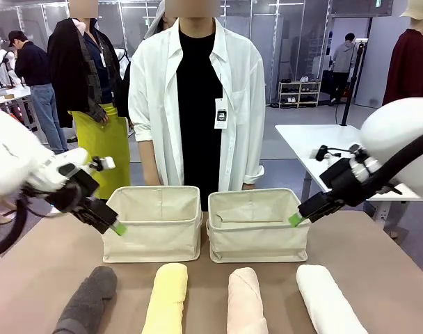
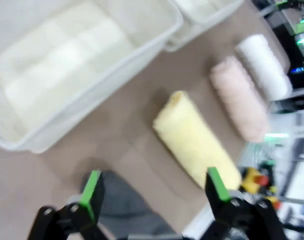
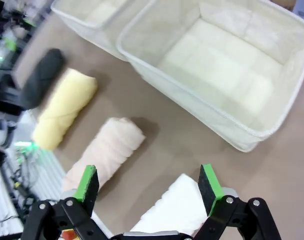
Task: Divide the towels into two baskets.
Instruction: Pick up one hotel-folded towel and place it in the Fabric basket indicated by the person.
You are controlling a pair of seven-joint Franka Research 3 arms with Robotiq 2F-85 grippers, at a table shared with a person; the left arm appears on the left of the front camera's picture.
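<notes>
Four rolled towels lie in a row at the table's front: dark grey (image 1: 88,300), pale yellow (image 1: 167,297), pale pink (image 1: 245,300) and white (image 1: 330,299). Behind them stand two beige baskets, left (image 1: 153,224) and right (image 1: 258,225), both empty. My left gripper (image 1: 116,227) hangs open beside the left basket, above the grey towel (image 2: 122,210) and yellow towel (image 2: 197,142). My right gripper (image 1: 296,219) hangs open by the right basket's right side, above the white towel (image 3: 177,212), with the pink towel (image 3: 107,152) to its left. Nothing is between either pair of fingers.
A person in a white shirt (image 1: 197,104) stands close behind the baskets at the far edge. Another white table (image 1: 323,142) stands at the back right. Bare brown tabletop (image 1: 378,264) lies around the towels.
</notes>
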